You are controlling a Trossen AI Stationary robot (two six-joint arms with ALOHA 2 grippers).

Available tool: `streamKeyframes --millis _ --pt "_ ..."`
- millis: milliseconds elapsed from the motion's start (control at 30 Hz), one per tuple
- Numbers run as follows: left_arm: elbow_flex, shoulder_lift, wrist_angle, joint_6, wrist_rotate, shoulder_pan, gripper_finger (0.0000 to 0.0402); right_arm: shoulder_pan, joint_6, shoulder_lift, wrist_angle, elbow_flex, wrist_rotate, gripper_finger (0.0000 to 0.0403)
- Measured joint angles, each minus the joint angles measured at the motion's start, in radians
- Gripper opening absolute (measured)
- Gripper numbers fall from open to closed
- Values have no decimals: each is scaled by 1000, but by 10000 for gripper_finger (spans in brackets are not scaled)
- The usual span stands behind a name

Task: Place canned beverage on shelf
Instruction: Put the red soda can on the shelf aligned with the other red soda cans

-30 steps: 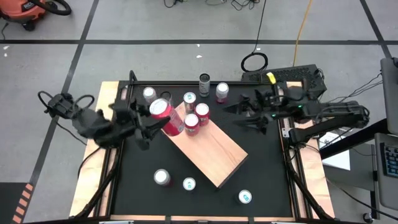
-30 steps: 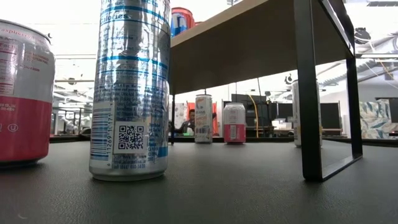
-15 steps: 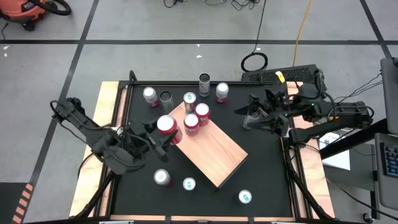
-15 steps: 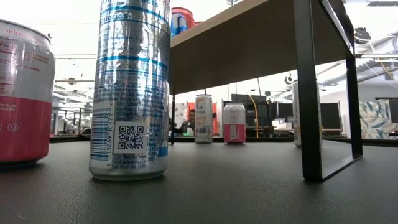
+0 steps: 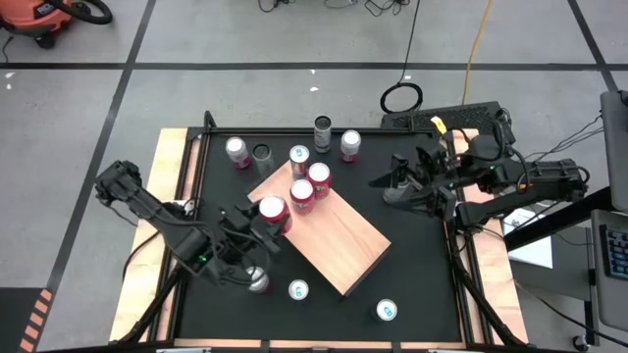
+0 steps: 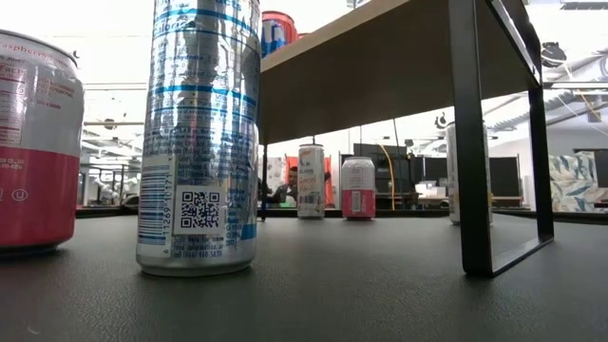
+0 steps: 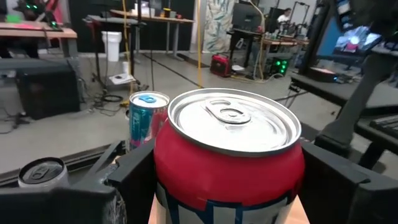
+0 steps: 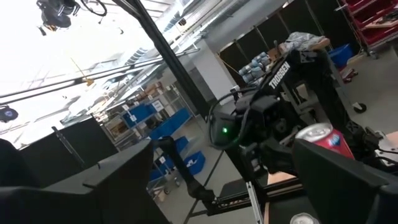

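A red can with a silver top [image 5: 273, 209] is upright over the left end of the pale wooden shelf [image 5: 339, 240], which lies slantwise across the black table. My left gripper [image 5: 262, 219] reaches in from the table's left and is shut on this can [image 7: 230, 155]. Three more cans [image 5: 306, 176] stand on the shelf's far end; one [image 6: 277, 30] shows in the low view. My right gripper [image 5: 391, 182] hangs open above the table's right side, with nothing between its fingers. My left gripper pinches the red can's round wall [image 7: 163, 163] between its two fingers [image 7: 134, 180], one on each opposite side, below the rim. The fingers come nearly level from the table's left. The can is upright; I cannot tell whether its bottom rests on the shelf.
Loose cans stand on the table: several along the far edge [image 5: 323, 127] and three near the front [image 5: 298, 290], one [image 5: 257, 280] right by my left arm. In the low view a tall silver can [image 6: 199, 142] and a pink one [image 6: 33, 142] stand close.
My left gripper has come down and toward the table's near edge with the red can. Its wrist has turned, so the can, tilted with its side showing a second ago, now stands upright over the shelf's left end.
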Motion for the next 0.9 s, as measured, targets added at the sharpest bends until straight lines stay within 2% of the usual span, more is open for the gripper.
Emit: streamKeyframes --millis 233,433,533,733,900 --pt "0 62 -2 -2 35 11 299 0 0 0 0 0 0 361" --pt "0 68 -17 -97 50 7 299 0 -8 0 0 0 2 361" --pt "0 71 -106 -146 24 -8 299 0 -8 0 0 0 3 361" --pt "0 71 -404 -405 -11 -33 299 0 -12 0 -3 0 4 361" --pt "-9 71 -425 -413 -39 -17 299 0 -18 1 -3 0 5 361"
